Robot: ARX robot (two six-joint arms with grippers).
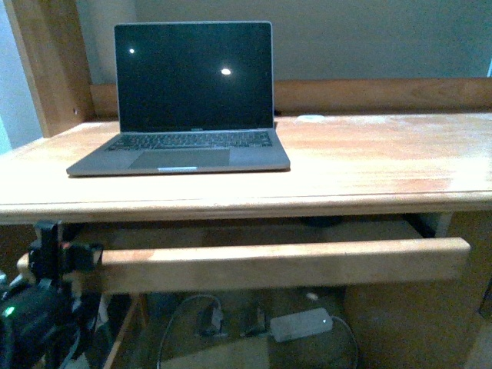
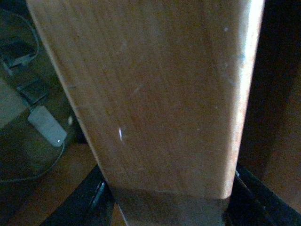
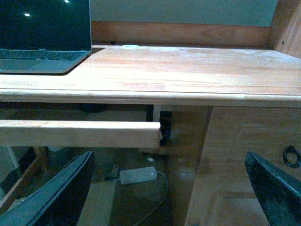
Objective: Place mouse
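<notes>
The mouse is partly in view, in the shade just under the desk top, behind the drawer front. My left gripper [image 1: 65, 257] is shut on the left end of the wooden drawer front [image 1: 284, 264], which stands pulled out a little below the desk top. In the left wrist view the drawer front [image 2: 155, 103] fills the picture, with a black finger [image 2: 77, 209] on each side of it. My right gripper [image 3: 169, 197] is open and empty, in front of the desk's right side, its black fingers [image 3: 61, 197] spread wide apart.
An open grey laptop [image 1: 188, 100] sits on the wooden desk top [image 1: 369, 161] at the left. A white power adapter [image 1: 301, 324] with cable lies on the floor under the desk. A cabinet door with a ring pull [image 3: 291, 156] is at the right.
</notes>
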